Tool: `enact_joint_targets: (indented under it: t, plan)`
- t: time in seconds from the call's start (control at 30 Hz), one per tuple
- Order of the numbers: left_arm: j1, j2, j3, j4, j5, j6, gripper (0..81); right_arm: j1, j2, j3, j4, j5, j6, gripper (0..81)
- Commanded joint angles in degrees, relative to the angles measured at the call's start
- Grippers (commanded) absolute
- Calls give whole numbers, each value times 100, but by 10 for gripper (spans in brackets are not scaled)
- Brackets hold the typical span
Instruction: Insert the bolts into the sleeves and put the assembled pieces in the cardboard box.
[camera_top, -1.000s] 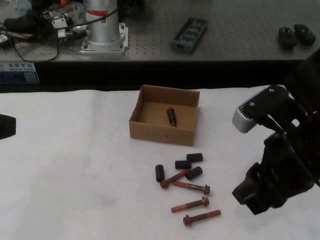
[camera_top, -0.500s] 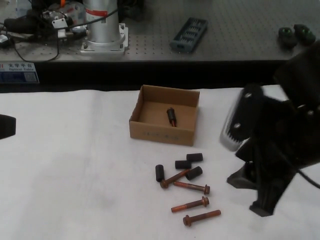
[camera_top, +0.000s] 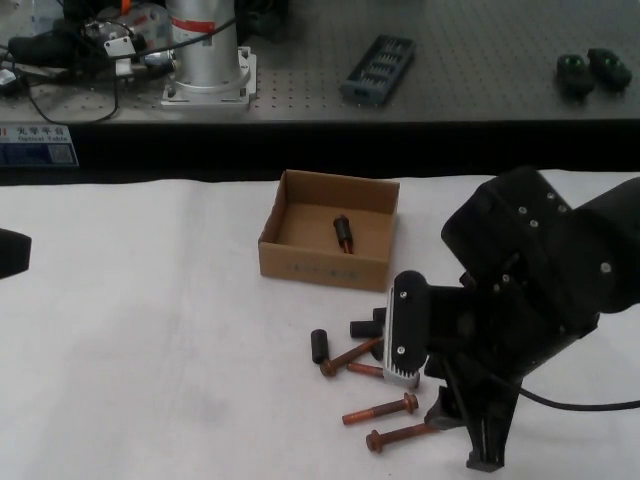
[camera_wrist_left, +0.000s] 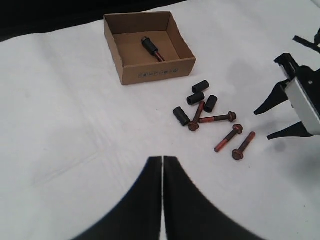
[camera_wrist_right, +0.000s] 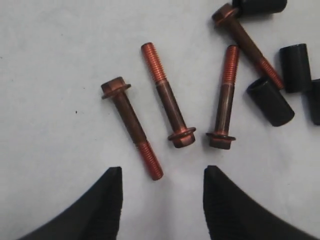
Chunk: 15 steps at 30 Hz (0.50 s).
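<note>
The right pincer (camera_wrist_right: 162, 175) hangs open over the white-covered table (camera_wrist_left: 60, 125), with nothing between its fingers. Just ahead of its tips lie three copper-coloured bolts (camera_wrist_right: 167, 100) side by side. The nearest bolt (camera_wrist_right: 132, 125) has its threaded end almost between the fingers. A fourth bolt (camera_wrist_right: 242, 40) lies beyond them among the black sleeves (camera_wrist_right: 270, 100). Farther off, past the sleeves, sits the cardboard box (camera_wrist_left: 155, 75) with one assembled piece (camera_wrist_left: 150, 46) lying inside. The left pincer (camera_wrist_left: 163, 195) is closed on nothing, well back from the bolts and the box.

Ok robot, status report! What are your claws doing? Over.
Right gripper open over loose bolts. Left gripper shut, empty. One assembled piece in cardboard box. Sleeves beside bolts, nothing blocking.
</note>
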Motion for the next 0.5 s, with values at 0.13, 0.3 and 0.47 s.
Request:
enact_joint_targets:
  t: [0.13, 0.3, 0.47]
  plan:
    - [-17, 19, -2, -32, -41, 57, 6, 32, 65, -12, -154, -170, -166, 339]
    - [-17, 19, -2, -32, -41, 57, 6, 325, 65, -12, -155, -383, -120, 319]
    - [-17, 19, -2, -32, -41, 57, 6, 631, 65, -12, -139, -383, -121, 319]
